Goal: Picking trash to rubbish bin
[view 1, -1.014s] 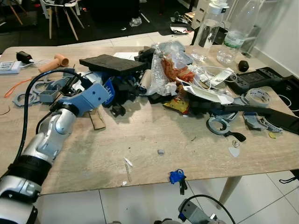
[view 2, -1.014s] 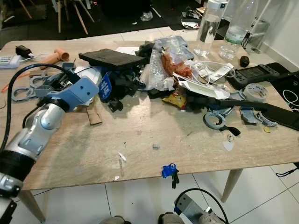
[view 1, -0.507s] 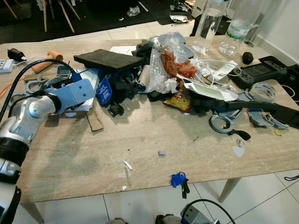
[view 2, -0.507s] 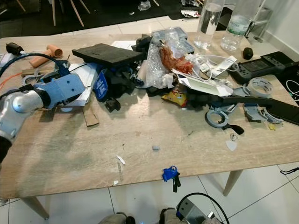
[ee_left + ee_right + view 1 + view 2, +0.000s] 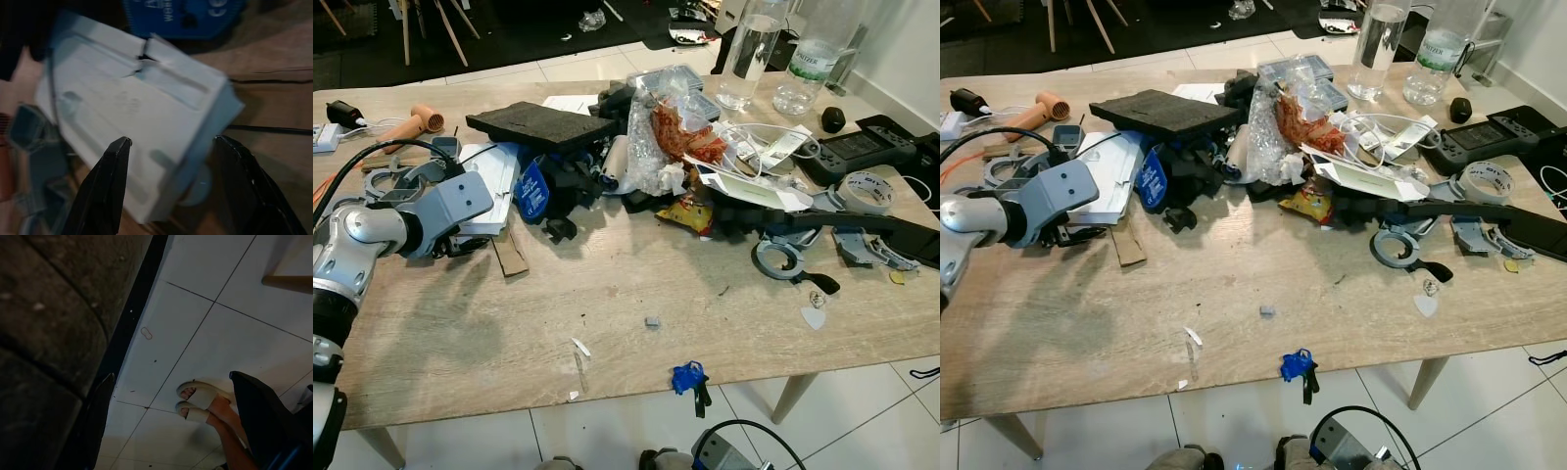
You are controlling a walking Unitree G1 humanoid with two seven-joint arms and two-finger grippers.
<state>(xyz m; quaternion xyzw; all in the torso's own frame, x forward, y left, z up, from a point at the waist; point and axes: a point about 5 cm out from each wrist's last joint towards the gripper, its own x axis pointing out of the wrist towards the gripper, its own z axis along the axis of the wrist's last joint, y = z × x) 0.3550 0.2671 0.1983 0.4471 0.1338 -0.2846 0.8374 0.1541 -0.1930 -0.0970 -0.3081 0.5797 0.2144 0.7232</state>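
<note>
A heap of trash lies on the wooden table (image 5: 607, 294): a clear plastic bag with red scraps (image 5: 671, 137), a yellow wrapper (image 5: 690, 215), a white flat carton (image 5: 494, 176), a blue tag (image 5: 532, 191) and a black foam slab (image 5: 543, 122). My left gripper (image 5: 462, 235) is low over the table at the heap's left edge. In the left wrist view my left gripper (image 5: 171, 152) is open, with its fingers (image 5: 110, 191) on either side of the white carton (image 5: 132, 112). My right gripper (image 5: 181, 426) hangs open below the table, over tiled floor.
Two clear bottles (image 5: 749, 54) stand at the back right. A tape roll (image 5: 865, 192), a black controller (image 5: 857, 147) and grey plastic parts lie on the right. A blue clip (image 5: 685, 375) sits at the front edge. A person's sandalled feet (image 5: 198, 404) are on the floor.
My left arm has drawn back to the left and come down over the white carton. The head camera has tilted, so the whole scene has shifted a little.
</note>
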